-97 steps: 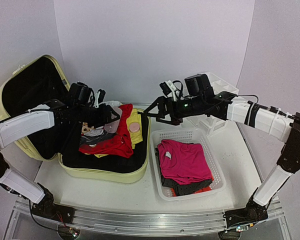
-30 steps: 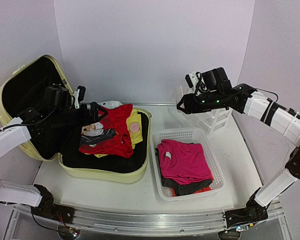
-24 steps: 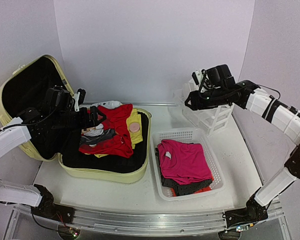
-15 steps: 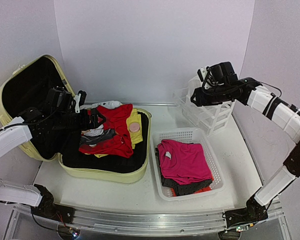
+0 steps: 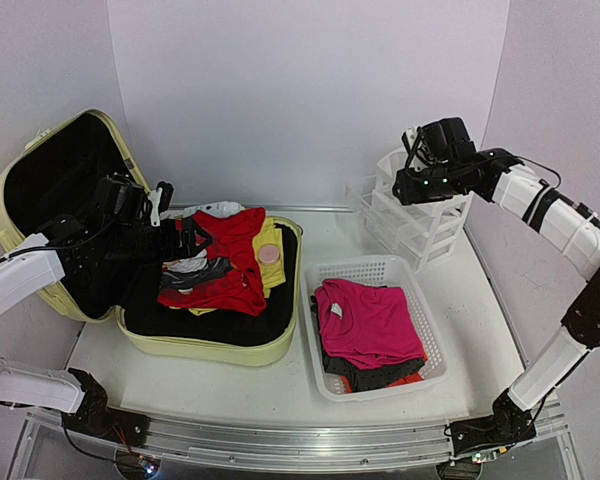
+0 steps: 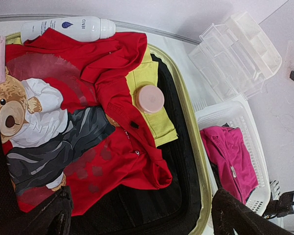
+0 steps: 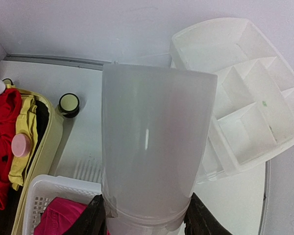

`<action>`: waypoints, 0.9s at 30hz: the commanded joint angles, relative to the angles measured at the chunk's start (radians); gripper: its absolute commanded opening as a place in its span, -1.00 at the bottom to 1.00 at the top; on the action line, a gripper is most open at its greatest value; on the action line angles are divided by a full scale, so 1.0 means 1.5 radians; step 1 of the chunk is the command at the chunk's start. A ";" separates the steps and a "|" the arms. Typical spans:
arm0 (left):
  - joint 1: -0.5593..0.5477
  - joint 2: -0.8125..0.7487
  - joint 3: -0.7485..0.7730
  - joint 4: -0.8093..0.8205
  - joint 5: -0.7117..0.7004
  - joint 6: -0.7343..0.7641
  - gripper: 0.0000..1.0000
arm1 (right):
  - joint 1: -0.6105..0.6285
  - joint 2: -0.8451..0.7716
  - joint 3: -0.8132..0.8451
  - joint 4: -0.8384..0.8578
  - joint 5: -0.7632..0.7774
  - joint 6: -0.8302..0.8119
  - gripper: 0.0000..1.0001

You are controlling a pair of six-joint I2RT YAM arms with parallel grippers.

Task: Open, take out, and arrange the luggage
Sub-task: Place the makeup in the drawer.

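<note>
Your right gripper (image 7: 146,223) is part-closed on a frosted white container (image 7: 157,147), its fingers pressed to the two sides near one end, and it hangs over the white drawer organizer (image 5: 410,215) at the far right of the table. The luggage (image 5: 210,350) lies at the left with its lid thrown back against the wall, so the opening is done and you are in the taking-out and arranging step. Inside it you have a red shirt (image 6: 112,98) with a teddy bear print, a yellow garment (image 6: 147,93) under a round pink jar (image 6: 149,99), and a white bottle (image 6: 68,28) at the far rim. Just beside the case sits the white mesh basket (image 5: 375,270), already holding a folded pink garment (image 5: 365,320), and a small dark wheel of the case shows at its far corner. The next move, as I judge it, is to lower the container into one of the organizer's open compartments and let go only once it rests there; pick your compartment with care, since the container hides much of the tray in the wrist view. Your left gripper (image 6: 144,220) is spread as wide as it goes, empty, poised above the clothes in the case and touching nothing.
</note>
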 commanded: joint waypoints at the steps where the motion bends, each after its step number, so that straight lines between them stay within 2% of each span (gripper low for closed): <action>1: 0.001 0.002 0.037 0.005 -0.010 0.015 0.99 | -0.006 0.019 0.048 0.013 0.059 -0.040 -0.41; 8: 0.001 0.002 0.030 0.002 -0.009 0.013 0.99 | -0.014 0.042 0.070 0.013 0.065 -0.051 -0.41; 12: 0.001 0.007 0.028 0.002 -0.012 0.012 0.99 | -0.019 0.063 0.088 0.014 0.035 -0.086 -0.41; 19: 0.001 0.027 0.040 0.001 -0.010 0.011 0.99 | -0.028 0.141 0.150 -0.003 0.066 -0.176 -0.41; 27: 0.001 0.029 0.037 0.000 -0.011 0.008 0.99 | -0.033 0.248 0.219 -0.018 0.046 -0.233 -0.39</action>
